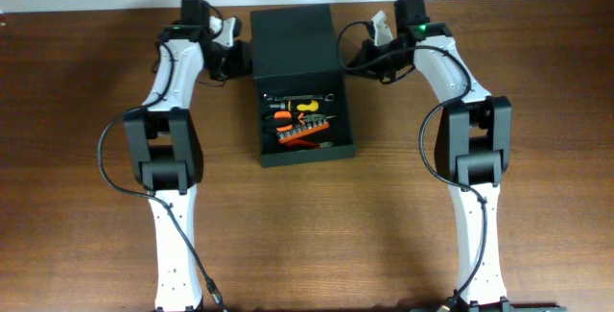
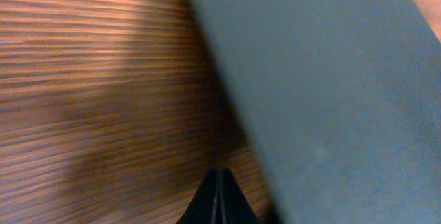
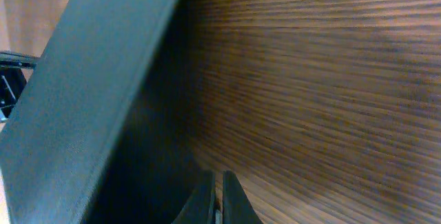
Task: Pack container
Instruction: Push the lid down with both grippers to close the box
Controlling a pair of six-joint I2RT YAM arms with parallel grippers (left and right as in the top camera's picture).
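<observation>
Tools (image 1: 299, 125) lie in the container (image 1: 305, 155); left gripper (image 1: 233, 60) and right gripper (image 1: 362, 59), both pinched together, flank its open lid (image 1: 293, 38), so I reckon closing comes next

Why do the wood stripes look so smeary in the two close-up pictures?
Left wrist view: table grain streaky and soft, likely motion or closeness; right wrist view: the same, plus a dark shadow beside the container; overhead view: sharp and evenly lit.

The overhead camera looks down at a slant from high on the whole table (image 1: 77, 158), with the container (image 1: 293, 43) toward 12 o'clock. Both wrist cameras sit close above the table and share that container, which is at 3 o'clock for the left and 9 o'clock for the right.
</observation>
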